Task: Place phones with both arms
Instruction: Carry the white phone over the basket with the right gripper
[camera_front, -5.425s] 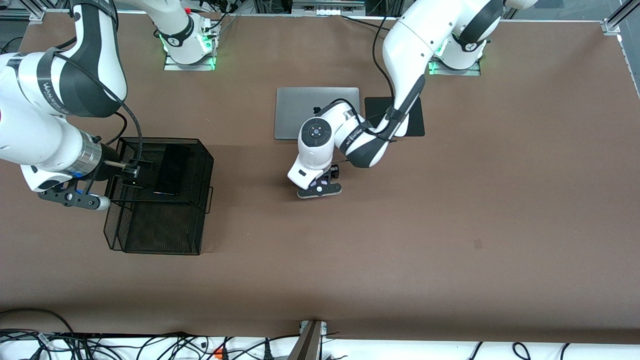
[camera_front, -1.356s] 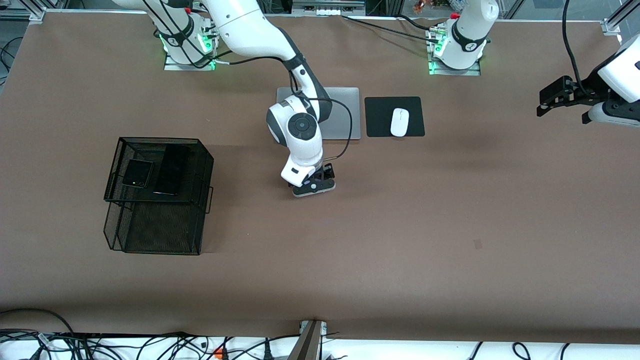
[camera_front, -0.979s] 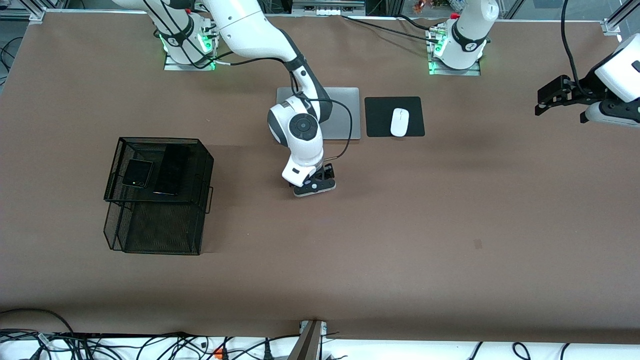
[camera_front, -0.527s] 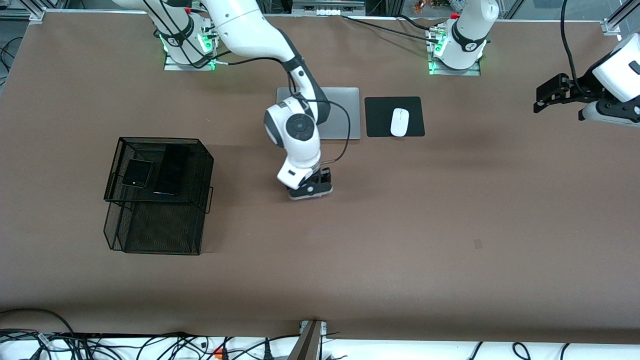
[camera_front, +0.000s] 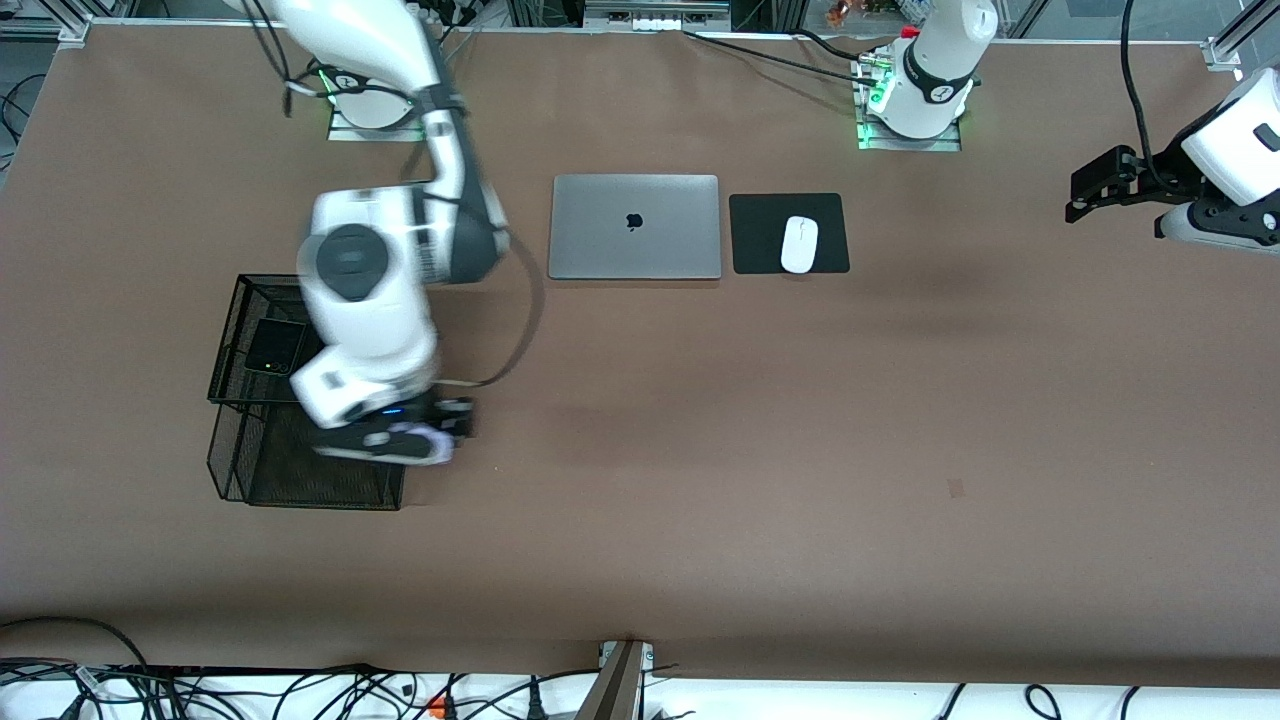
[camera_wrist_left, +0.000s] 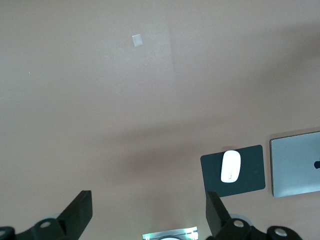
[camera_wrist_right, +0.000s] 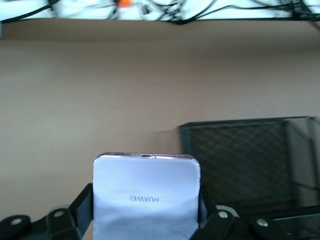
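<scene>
Front view shows the right hand (camera_front: 425, 440), clamped on the small squarish pale lavender-white phone (camera_wrist_right: 146, 197), now swung from mid-table to the black wire-mesh basket (camera_front: 300, 480), so the drop looks close, while the left hand (camera_front: 1115, 190) waits, fingers apart.
</scene>
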